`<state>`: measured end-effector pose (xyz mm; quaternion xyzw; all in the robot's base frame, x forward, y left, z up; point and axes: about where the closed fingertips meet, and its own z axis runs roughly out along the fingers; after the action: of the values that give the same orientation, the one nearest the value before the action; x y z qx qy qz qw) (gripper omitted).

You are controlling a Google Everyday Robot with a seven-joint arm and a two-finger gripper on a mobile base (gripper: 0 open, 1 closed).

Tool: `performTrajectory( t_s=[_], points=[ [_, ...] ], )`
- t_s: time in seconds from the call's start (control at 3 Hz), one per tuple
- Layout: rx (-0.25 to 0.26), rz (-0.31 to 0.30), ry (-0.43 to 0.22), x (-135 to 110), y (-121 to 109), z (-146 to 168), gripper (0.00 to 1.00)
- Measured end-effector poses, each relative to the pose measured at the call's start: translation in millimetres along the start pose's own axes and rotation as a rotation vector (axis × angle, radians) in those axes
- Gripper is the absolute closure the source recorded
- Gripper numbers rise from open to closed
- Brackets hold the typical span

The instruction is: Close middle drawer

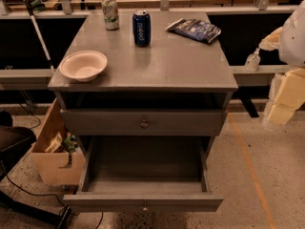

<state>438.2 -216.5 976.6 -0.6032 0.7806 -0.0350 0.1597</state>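
Note:
The middle drawer [143, 202] is pulled far out of the grey cabinet toward me. Its plain grey front is at the bottom of the view, with a small round knob [144, 207] at its centre. The inside of the drawer [143, 163] looks empty. Above it, the uppermost drawer front [143, 122] with its own knob sits nearly flush. The lowest drawer is hidden under the open one. My gripper [282, 104] shows as pale, blurred blocks at the right edge. It is higher than the cabinet top, to the right of the cabinet and well apart from the drawer.
The cabinet top [181, 66] holds a white bowl [83, 65], a green-white can [110, 13], a blue can [141, 27] and a dark snack bag [194, 30]. A cardboard box [55, 151] stands at the cabinet's left. A small bottle [252, 60] stands on a shelf at the right. Cables lie on the floor at bottom left.

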Motion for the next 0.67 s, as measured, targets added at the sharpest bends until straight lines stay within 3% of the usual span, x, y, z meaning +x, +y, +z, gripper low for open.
performTrajectory(
  t_s=[0.33,0.67],
  points=[
    [-0.001,0.002,-0.001,0,1,2,0.00],
    [-0.019,0.042,-0.027,10,18,40,0.00]
  ],
)
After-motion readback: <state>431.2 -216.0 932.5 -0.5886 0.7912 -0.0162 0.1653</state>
